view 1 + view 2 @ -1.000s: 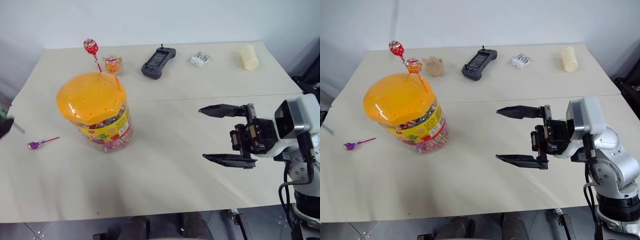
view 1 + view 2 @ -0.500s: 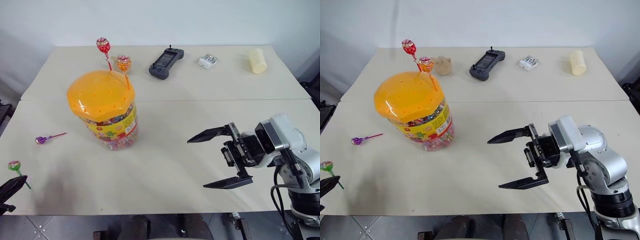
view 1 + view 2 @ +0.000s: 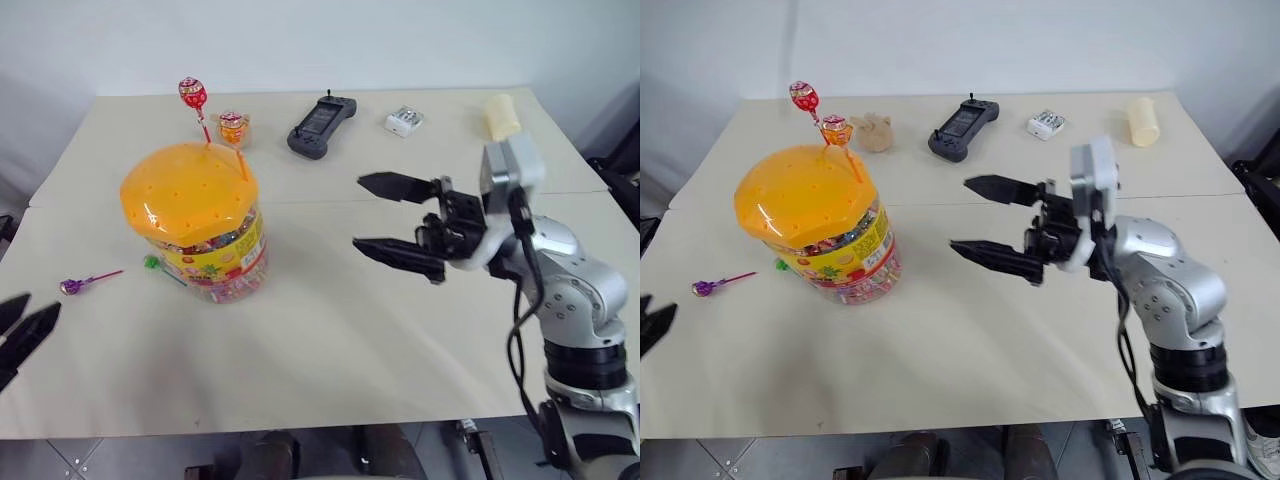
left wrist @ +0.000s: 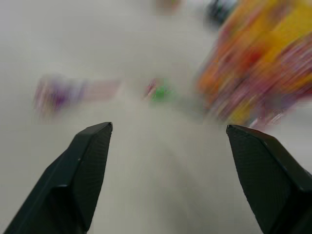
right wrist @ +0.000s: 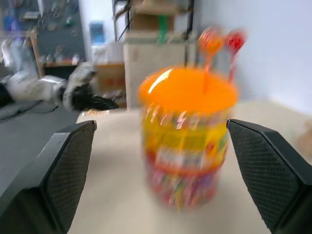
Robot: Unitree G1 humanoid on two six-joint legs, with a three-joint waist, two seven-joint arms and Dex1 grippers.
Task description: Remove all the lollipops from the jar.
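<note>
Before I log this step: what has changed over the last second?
The left pincer let go of the green lollipop, now lying beside the jar. The right pincer, open, moved toward the jar. Red and orange lollipops remain in the lid.

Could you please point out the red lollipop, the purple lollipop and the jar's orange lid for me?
red lollipop (image 3: 192, 93), left eye view, on its wrapped head.
purple lollipop (image 3: 69, 287), left eye view, on its head, lying on the table.
jar's orange lid (image 3: 185, 193), left eye view, on the dome's top.

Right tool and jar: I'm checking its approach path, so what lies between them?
Bare tabletop only. In the left eye view, nothing sits between the open right tool and the jar.
</note>
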